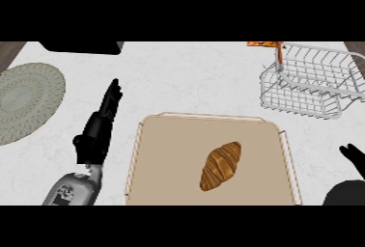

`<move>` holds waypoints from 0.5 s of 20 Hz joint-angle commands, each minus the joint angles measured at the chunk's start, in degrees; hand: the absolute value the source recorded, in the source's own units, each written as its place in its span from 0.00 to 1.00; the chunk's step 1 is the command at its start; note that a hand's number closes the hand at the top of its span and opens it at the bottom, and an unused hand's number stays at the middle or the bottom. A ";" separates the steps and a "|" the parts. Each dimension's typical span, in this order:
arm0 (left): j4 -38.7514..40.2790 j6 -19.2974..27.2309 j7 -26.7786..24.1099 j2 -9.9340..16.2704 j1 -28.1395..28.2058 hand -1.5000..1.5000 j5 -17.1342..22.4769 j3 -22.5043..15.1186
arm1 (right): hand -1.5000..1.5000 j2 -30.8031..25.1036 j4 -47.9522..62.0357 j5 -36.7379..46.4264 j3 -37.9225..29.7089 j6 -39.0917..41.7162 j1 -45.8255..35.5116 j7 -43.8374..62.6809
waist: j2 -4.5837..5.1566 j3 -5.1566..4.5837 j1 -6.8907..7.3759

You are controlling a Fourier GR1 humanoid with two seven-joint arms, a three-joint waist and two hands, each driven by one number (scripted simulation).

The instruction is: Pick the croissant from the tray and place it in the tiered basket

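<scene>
While the croissant (220, 165) waits on its tray (165, 144), the left hand (100, 126) rests straight-fingered and empty; the right hand's (353, 158) state is unclear, the tiered basket (311, 82) unfilled.

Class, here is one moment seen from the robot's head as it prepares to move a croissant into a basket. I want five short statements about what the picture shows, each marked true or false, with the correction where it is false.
1. The croissant lies on the tray. True.
2. The left hand is curled round the croissant. False: it is beside the tray's left edge, fingers straight, holding nothing.
3. The tiered basket stands beyond the tray, towards the view's upper right. True.
4. The croissant is already in the tiered basket. False: it is on the tray, apart from the basket.
5. A round woven mat lies at the counter's right edge. False: it is at the left edge.
</scene>
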 commanded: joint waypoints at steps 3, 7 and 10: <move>1.42 -0.45 -0.39 -0.50 -0.76 0.50 -0.09 -0.18 | 0.00 -0.63 -8.60 0.56 7.46 2.06 -7.93 15.76 | 0.14 0.06 0.93; 0.93 0.12 1.75 -0.71 -2.48 0.50 -0.44 0.23 | 0.00 -0.90 -7.22 -1.02 10.11 3.92 -14.97 20.98 | -0.06 0.11 0.84; 0.97 -0.17 1.30 -0.65 -1.72 0.50 0.09 0.68 | 0.00 -0.92 -7.44 0.82 13.62 4.54 -18.02 24.10 | -0.46 0.17 -0.29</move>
